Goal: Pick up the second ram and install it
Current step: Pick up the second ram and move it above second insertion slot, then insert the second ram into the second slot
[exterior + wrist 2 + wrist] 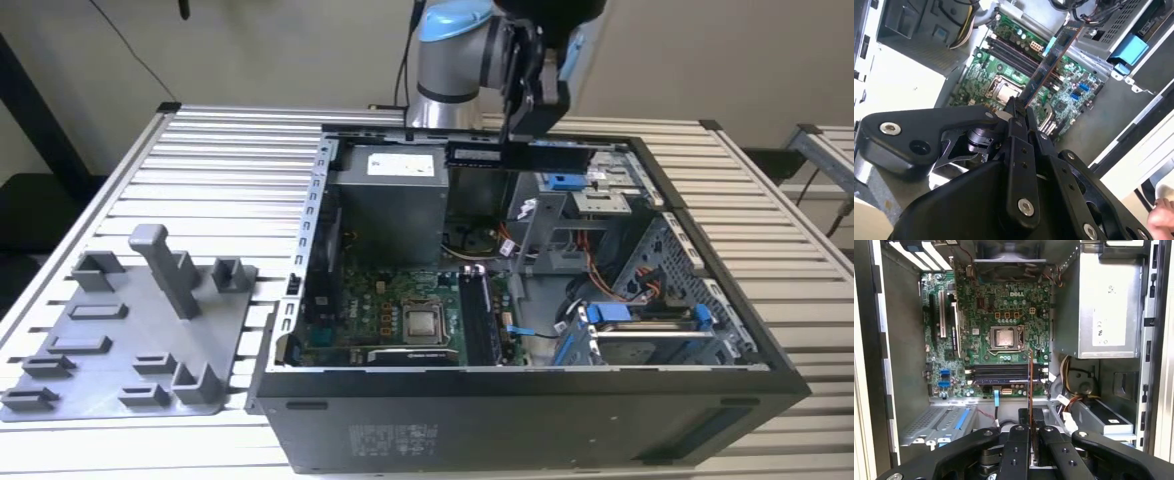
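Between my fingertips sits the second ram [1050,60], a thin, flat, dark green-black board. My claw [1017,111] is closed on it, the pads pressing its two flat faces. In the exterior view I hold it from above by its upper long edge, so the board hangs level under me with its lower edge free. I judge it very light and stiff, but fragile. It is thin enough to crack if twisted, its faces carry small chips, and the contact edge is best left untouched. The sound place to hold it is where I have it, on the faces near the upper edge, with a firm but not crushing squeeze. The faces look smooth, so the board could pivot between the pads if it is knocked. My arm reaches over the open computer case [534,400] with the wrist pointing straight down and the claw above the rim. Well below my claw lies the motherboard [979,310]. Its long dark memory slots [1004,374] lie just beside the square silver processor chip [1004,337]. In the first wrist view the board shows edge-on as a thin line crossing those slots, so it lies crosswise to them, not in line.
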Controlling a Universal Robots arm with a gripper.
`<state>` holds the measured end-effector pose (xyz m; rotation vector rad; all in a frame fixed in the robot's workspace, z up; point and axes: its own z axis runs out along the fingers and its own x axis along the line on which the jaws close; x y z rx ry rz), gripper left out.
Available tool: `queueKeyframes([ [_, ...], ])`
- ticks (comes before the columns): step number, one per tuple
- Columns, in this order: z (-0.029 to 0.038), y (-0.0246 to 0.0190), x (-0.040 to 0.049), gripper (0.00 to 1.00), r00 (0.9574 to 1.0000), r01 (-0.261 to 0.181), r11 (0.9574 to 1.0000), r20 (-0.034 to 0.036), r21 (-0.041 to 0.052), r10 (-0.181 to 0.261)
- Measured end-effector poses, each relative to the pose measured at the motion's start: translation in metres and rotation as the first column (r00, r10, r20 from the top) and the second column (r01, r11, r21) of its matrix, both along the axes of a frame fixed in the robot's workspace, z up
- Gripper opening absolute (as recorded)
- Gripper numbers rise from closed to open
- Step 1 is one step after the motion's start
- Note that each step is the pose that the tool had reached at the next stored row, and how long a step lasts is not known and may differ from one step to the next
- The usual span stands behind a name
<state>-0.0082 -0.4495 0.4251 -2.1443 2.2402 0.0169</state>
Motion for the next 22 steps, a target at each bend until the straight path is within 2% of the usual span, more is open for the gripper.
queueKeyframes([
  [10, -0.0001, 0.0117, 0.0033, 0.14, 1.0, 0.0, 1.0, 0.0, 0.0025, 0.0],
  [14, -0.0001, 0.014, 0.0033, 0.14, 1.0, 0.0, 1.0, 0.0, 0.0025, 0.0],
  [22, -0.0001, 0.0147, 0.0032, 0.14, 1.0, 0.0, 1.0, 0.0, 0.0025, 0.0],
])
